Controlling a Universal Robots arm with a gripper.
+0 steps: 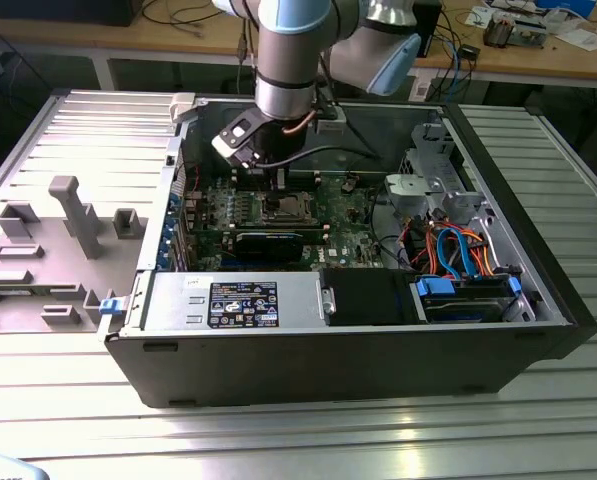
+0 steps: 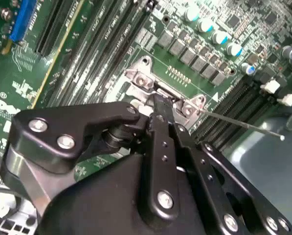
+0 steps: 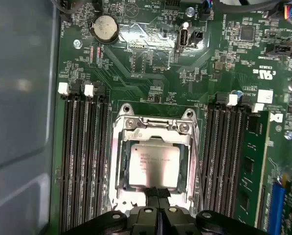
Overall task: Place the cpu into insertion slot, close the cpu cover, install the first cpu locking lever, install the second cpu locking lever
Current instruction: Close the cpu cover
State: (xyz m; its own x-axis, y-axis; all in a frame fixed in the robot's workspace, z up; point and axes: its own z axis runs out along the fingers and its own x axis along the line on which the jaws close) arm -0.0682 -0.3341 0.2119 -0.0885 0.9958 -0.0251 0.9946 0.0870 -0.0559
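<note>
Exterior view: PC case (image 1: 358,350) on metal table (image 1: 278,430), desks (image 1: 538,55) behind. Pincer (image 1: 277,183) closed nr cpu (image 1: 281,211).

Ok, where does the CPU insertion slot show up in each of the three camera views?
Exterior view: the insertion slot sits mid-motherboard, right below the gripper.
First wrist view: the insertion slot is central, with the cpu in it and the gripper tips at its edge.
Second wrist view: the insertion slot shows as silver corners just past the gripper tips.
Shared landmark: the black gripper, at the slot in every view.
</note>
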